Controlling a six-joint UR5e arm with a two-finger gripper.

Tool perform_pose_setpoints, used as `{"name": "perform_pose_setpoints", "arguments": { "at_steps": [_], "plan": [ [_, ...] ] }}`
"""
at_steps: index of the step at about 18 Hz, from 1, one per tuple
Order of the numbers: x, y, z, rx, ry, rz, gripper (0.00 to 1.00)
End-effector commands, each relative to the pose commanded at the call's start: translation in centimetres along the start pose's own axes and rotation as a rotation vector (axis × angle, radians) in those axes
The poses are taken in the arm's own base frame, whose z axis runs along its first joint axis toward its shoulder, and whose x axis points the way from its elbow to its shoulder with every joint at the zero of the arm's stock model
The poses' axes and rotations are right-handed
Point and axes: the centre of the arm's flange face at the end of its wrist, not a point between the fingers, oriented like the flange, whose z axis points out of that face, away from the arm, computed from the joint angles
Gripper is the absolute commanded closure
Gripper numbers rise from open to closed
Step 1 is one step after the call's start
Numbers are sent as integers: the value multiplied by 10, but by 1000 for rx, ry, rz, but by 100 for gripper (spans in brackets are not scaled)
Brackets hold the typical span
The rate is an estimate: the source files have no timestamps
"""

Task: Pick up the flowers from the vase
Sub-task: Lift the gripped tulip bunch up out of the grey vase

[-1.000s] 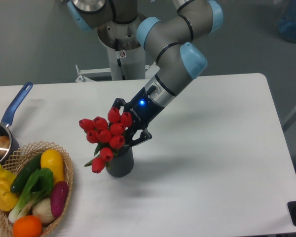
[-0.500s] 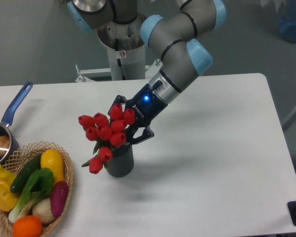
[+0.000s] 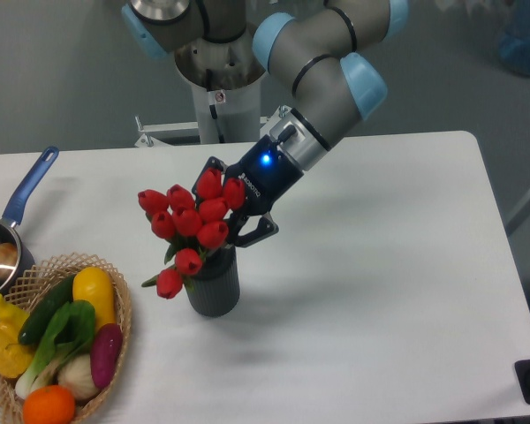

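The flowers (image 3: pixel 191 231) are gripped by the closed jaws of the gripper (image 3: pixel 232 221) from the right. The stems, tilted slightly left, are seated in the vase (image 3: pixel 214 286); extraction is judged to run upward along them.

Red tulip flowers (image 3: pixel 187 223) bunch above the vase (image 3: pixel 214 283), stems in its mouth, two buds drooping left. Dark ribbed vase stands upright on the white surface (image 3: pixel 380 291).

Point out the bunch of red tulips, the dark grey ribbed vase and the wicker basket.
bunch of red tulips (image 3: pixel 194 221), fixed camera, on a middle bud.
dark grey ribbed vase (image 3: pixel 215 290), fixed camera, on its ribbed side.
wicker basket (image 3: pixel 122 311), fixed camera, on its right rim.
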Motion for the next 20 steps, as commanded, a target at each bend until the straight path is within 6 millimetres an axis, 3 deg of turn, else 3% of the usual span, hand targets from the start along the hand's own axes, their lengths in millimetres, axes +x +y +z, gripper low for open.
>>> {"name": "perform_pose_setpoints", "arguments": {
  "at_steps": [9,20],
  "plan": [
    [4,-10,-22,62,-14,-48,47],
    [-10,-31,-62,239,-53,-144,47]
  ]
}}
